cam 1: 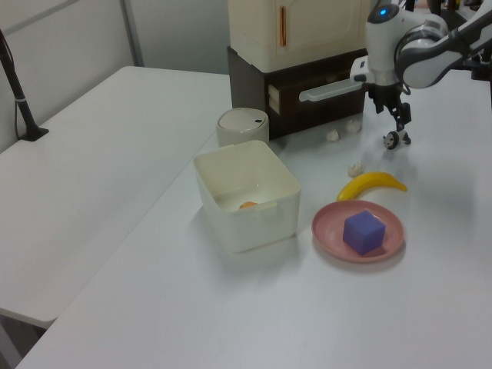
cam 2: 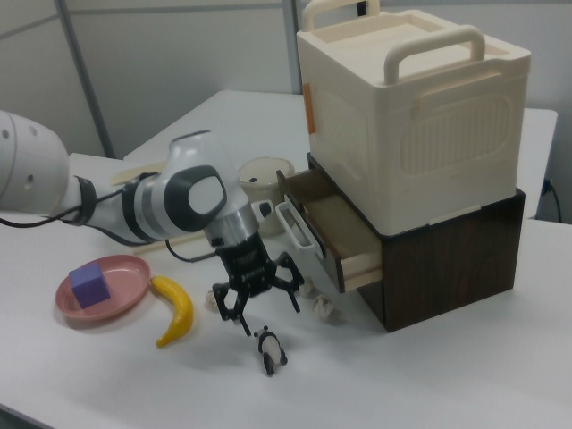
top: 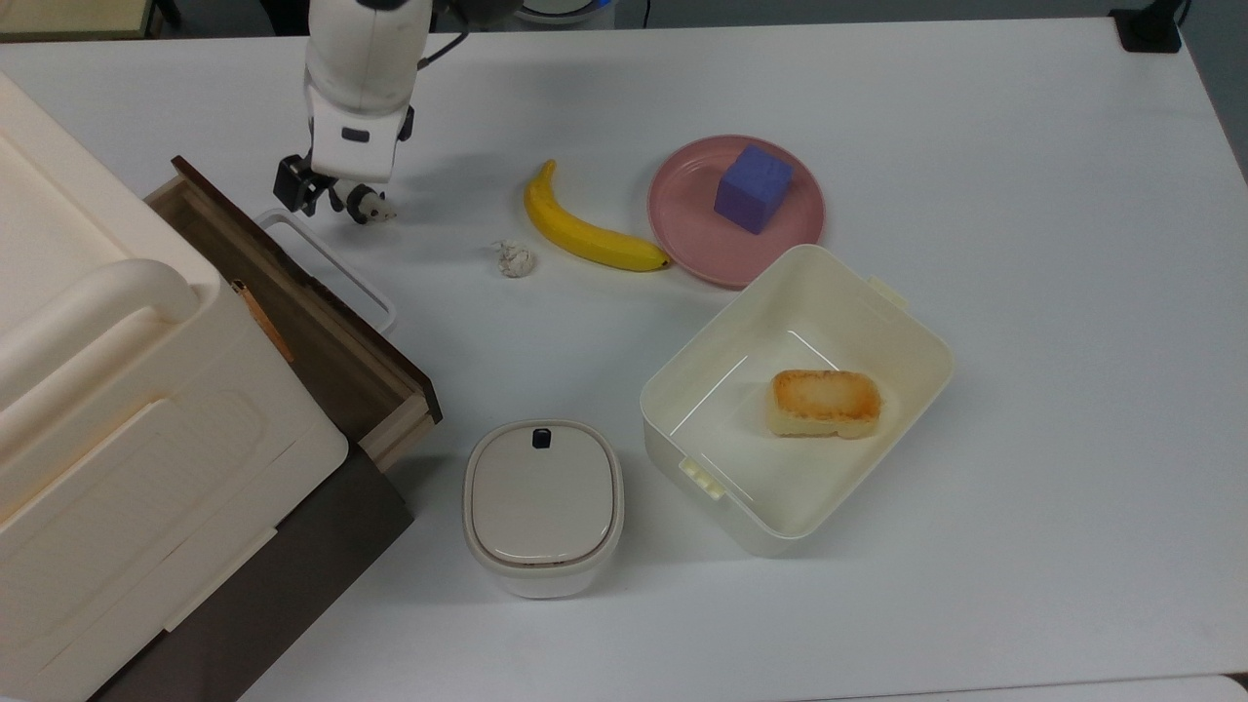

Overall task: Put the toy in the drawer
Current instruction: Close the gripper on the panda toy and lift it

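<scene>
Hovering spread above the toy (cam 2: 268,349), the end effector (cam 2: 257,307) should centre astride it before clamping; drawer (cam 2: 335,234) stands open

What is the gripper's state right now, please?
Gripper: open, fingers spread, holding nothing; it hangs just above the toy, which stands on the table.

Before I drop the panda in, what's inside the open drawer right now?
In the right view the drawer shows a bare light wood floor, nothing on it. Its back part runs under the cream cabinet, so what lies there is hidden. The toy stands on the table.
</scene>
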### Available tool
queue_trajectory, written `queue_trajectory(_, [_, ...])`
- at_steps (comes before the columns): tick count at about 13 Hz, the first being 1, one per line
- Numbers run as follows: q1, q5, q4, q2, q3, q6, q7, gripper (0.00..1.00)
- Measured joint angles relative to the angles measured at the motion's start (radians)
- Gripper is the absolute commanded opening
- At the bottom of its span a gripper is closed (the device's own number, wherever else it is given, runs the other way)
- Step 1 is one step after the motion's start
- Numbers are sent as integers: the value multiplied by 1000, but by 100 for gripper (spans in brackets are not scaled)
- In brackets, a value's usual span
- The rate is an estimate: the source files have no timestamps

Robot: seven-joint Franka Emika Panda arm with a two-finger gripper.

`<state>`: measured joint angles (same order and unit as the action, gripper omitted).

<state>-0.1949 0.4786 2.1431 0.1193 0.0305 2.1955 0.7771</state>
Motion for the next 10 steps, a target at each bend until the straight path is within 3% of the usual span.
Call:
queue_trajectory(2, [-1, 11, 10, 21, 2, 0, -2, 100])
queue_trajectory(3, [-1, 21, 16, 38, 2, 0, -13, 85])
queue_trajectory(4, [-1, 46, 19, 53, 2, 0, -26, 56])
queue_trajectory(5, [-1, 75, 20, 69, 3, 0, -46, 17])
queue_trajectory(6, [-1, 89, 20, 82, 3, 0, -60, 0])
queue_trajectory(10, [1, 91, 17, 82, 2, 0, -153, 0])
